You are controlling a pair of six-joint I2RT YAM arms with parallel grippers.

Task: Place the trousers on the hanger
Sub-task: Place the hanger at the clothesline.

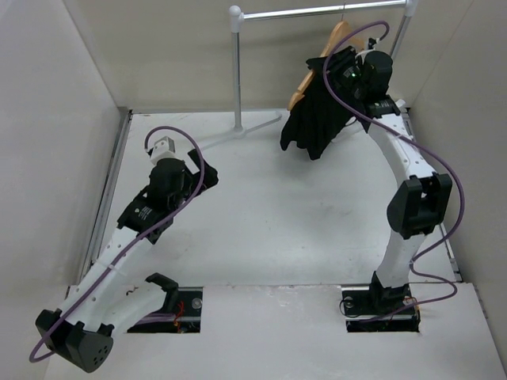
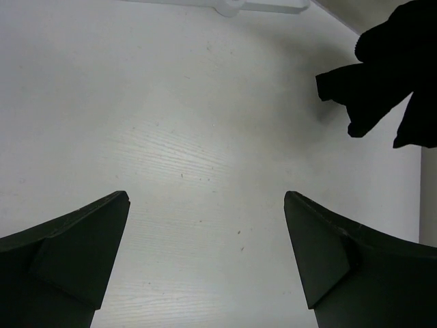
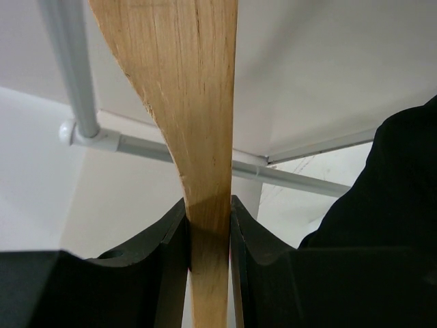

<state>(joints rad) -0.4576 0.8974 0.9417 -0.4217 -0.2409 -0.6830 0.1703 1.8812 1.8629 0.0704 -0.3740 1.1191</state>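
Right fingers (image 3: pixel 171 246) pinch the hanger (image 3: pixel 184 89) at the rail (image 1: pixel 317 12), likely steadying it under the draped trousers (image 1: pixel 317 111); left fingers (image 2: pixel 75 239) wide, empty.

White arm links (image 1: pixel 400 150), black joints (image 1: pixel 418 204), purple cables (image 1: pixel 203 170), black left claw (image 2: pixel 206 196)

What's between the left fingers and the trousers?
Only bare table. The left wrist view shows it: the open left fingers face white tabletop, and the trousers sit at the upper right.
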